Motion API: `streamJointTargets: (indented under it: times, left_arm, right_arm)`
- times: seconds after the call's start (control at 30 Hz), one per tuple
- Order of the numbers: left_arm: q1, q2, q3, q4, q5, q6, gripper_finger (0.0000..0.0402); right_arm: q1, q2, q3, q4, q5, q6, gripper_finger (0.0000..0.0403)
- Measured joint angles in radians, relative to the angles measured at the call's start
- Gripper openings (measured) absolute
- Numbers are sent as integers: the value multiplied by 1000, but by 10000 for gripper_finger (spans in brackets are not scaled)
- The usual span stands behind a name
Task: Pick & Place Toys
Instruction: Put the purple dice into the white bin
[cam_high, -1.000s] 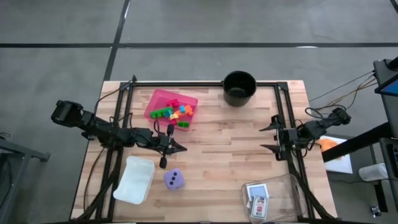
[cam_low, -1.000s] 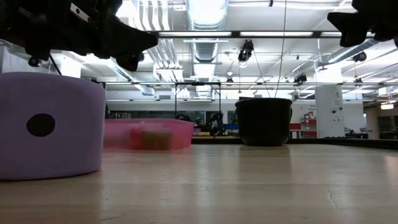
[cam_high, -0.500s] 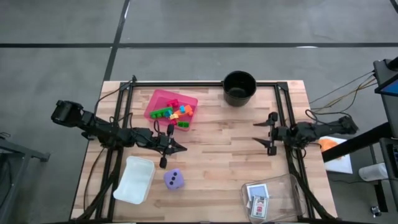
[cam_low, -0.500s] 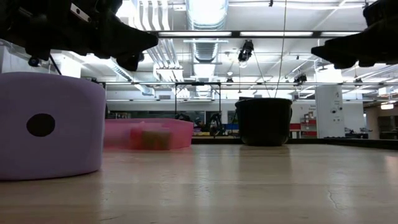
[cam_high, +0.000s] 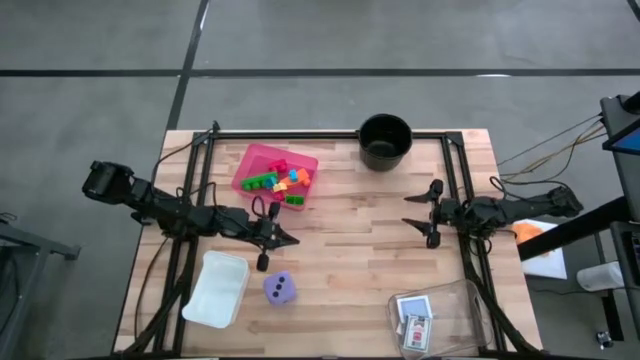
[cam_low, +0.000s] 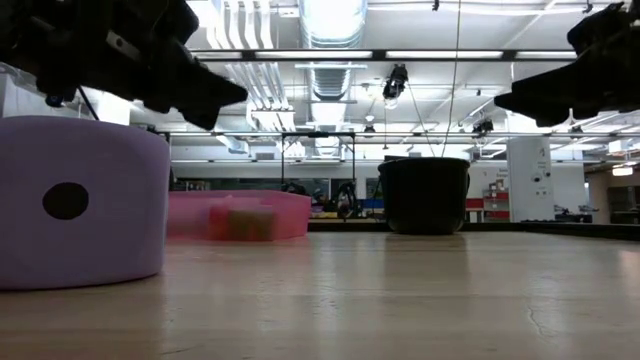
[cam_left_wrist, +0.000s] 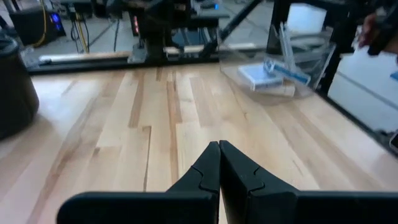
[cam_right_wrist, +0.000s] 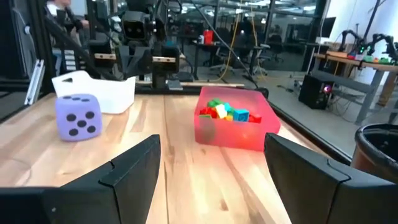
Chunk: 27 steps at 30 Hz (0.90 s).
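Since the earlier frames the right gripper (cam_high: 420, 212) had reached a little farther in over the wooden table (cam_high: 350, 250) from the right edge, while the left gripper (cam_high: 280, 233) had barely shifted. Right gripper: fingers (cam_right_wrist: 134, 171) spread wide, released, holding nothing, hanging above bare boards. Left gripper: fingers (cam_left_wrist: 208, 168) pressed together, clenched on nothing, raised over the table's middle-left. Pink square tray (cam_high: 275, 175): just behind the left gripper and well across the table from the right one, holding the small plastic bricks (cam_high: 283, 182), green, red, orange, teal and yellow in a heap. Purple die (cam_high: 280, 289), dark-dotted: on the boards just in front of the left gripper, resting apart from it. White bin (cam_high: 216, 288): beside the die, farther to the left. Clear container (cam_high: 440, 316): in front of the right gripper at the near right corner, holding the cards (cam_high: 414, 318). Black round pot (cam_high: 385, 141): at the far edge, behind and left of the right gripper.
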Motion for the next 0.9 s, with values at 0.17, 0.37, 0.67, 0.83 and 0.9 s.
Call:
streamJointTargets:
  times: [0.17,0.37,0.67,0.83,0.9]
  left_arm:
    - [0,0,0,-68,0,1,6]
    - [2,0,0,-103,-8,-84,6]
    - [4,0,1,-110,-11,-183,6]
    - [7,0,1,-122,-8,-289,8]
    - [7,0,1,-130,18,-310,19]
  right_arm:
    - [0,33,0,-1,0,0,285]
    - [0,63,0,-1,2,-1,285]
    - [0,97,16,-13,4,-1,285]
    - [0,101,18,-10,4,-1,285]
    - [0,101,19,-6,4,-1,285]
